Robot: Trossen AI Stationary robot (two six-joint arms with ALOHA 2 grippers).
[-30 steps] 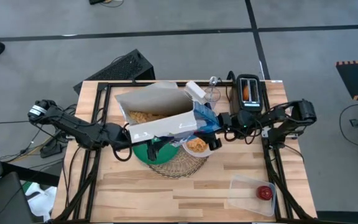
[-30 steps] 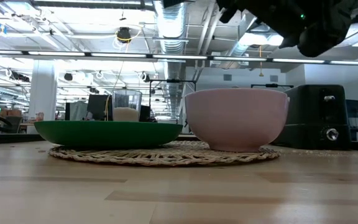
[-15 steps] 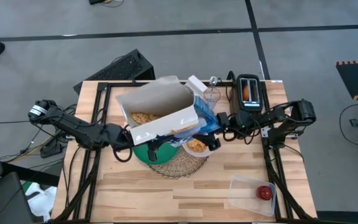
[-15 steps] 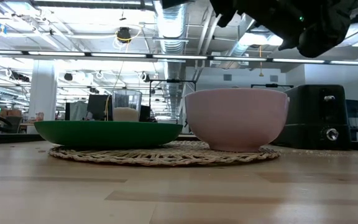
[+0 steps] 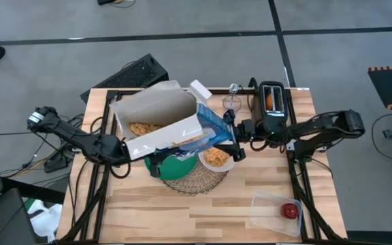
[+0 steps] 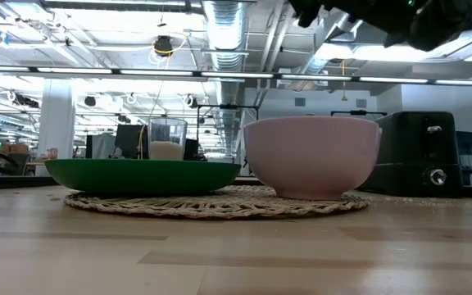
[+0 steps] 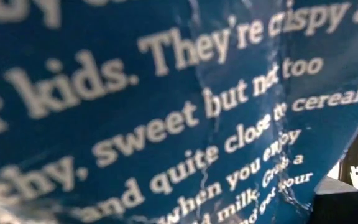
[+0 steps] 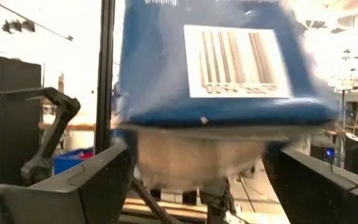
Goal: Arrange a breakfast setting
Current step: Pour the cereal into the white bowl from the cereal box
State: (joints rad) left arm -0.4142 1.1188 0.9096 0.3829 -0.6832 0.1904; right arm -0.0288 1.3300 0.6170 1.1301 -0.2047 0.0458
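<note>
Above the middle of the surface (image 5: 203,211) in the high view, you have the blue-white cereal carton (image 5: 162,126) held in the air between both arms, open flaps up, flakes showing inside. Your left gripper (image 5: 129,151) sits at the carton's lower left edge, and its wrist view is filled by the blue printed panel pressed close; you cannot tell from that how its fingers stand. Your right gripper (image 5: 231,138) is at the carton's right end, and its wrist view shows both fingers (image 8: 86,180) spread wide with the barcoded base between them, apparently not pressing on it.

Below, right of centre, the white bowl (image 5: 216,158) already has cereal in it and sits on the woven wicker mat (image 5: 196,180) just beside the green plate (image 5: 175,165). A glass (image 6: 167,139) stands behind the plate in the low view. The red apple (image 5: 290,210) lies in the clear tub (image 5: 271,207) at lower right, and the toaster (image 5: 272,101) is at upper right.

Treat the carton as light, thin card that buckles under a squeeze, with loose contents shifting. Grip the narrow side panels low down, not the flaps.
</note>
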